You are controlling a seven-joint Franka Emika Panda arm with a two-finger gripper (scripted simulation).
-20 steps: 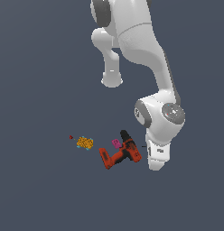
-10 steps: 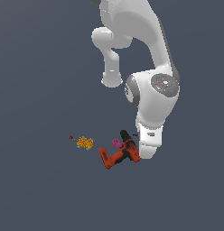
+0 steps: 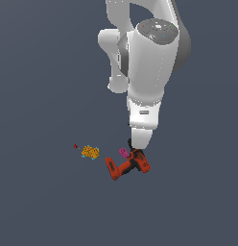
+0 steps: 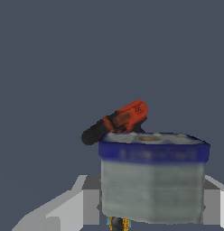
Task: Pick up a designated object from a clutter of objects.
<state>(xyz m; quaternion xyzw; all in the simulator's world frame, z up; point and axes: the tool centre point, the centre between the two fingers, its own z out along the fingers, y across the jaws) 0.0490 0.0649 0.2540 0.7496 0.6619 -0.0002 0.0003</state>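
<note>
1. Grey box (image 4: 152, 180) with blue band sits between the pincer (image 4: 152, 212) fingers, beside the drill (image 3: 128, 165).
2. Raised high over clutter, already grasped.
3. Clamped now.

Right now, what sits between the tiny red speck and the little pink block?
The orange-yellow patterned item lies between the red speck and the pink block, nearer the speck. Only the exterior view shows this.

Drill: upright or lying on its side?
On its side. The drill lies flat on the floor in the exterior view; the wrist view shows its body slanting behind the grey-blue box.
</note>
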